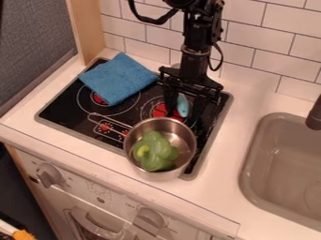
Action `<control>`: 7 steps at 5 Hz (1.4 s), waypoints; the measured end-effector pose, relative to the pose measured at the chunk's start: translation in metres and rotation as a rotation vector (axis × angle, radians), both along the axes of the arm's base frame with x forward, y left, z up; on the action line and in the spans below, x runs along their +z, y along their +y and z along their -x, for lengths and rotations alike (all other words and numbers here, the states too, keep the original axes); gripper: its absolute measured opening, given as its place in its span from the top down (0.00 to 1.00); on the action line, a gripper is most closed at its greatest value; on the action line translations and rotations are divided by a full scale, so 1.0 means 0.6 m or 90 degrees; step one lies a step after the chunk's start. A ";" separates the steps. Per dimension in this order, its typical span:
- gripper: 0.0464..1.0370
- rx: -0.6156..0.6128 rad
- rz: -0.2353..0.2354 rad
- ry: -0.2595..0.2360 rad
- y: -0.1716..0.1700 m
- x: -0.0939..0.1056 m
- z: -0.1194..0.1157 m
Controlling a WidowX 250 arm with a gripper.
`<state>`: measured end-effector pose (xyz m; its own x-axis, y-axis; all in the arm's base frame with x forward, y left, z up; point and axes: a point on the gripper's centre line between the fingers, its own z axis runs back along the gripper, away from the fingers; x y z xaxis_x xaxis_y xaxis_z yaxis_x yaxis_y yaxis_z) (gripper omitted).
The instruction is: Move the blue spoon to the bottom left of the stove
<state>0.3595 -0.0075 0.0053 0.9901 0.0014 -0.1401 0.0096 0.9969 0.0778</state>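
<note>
My gripper (pixel 184 106) hangs over the back right part of the black stove (pixel 63 115), its two fingers apart and so open. Between them is the blue spoon (pixel 182 105), its light blue part showing near the back right burner. The arm and fingers hide some of the spoon, and I cannot tell whether either finger touches it.
A metal pot (pixel 140 168) holding a green pepper (pixel 155 151) stands at the stove's front right, its handle pointing left. A folded blue cloth (pixel 118 78) lies over the back left burner. The sink (pixel 276 173) is at the right; a tiled wall rises behind.
</note>
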 end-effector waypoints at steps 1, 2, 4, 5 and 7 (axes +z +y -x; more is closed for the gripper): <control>0.65 -0.007 -0.001 -0.003 0.001 0.001 -0.003; 0.72 -0.013 -0.004 -0.004 0.002 -0.001 -0.002; 0.72 0.008 -0.006 -0.045 0.051 0.058 -0.001; 0.72 0.026 -0.012 -0.118 0.117 0.131 0.016; 0.72 0.043 -0.043 -0.101 0.264 0.115 0.111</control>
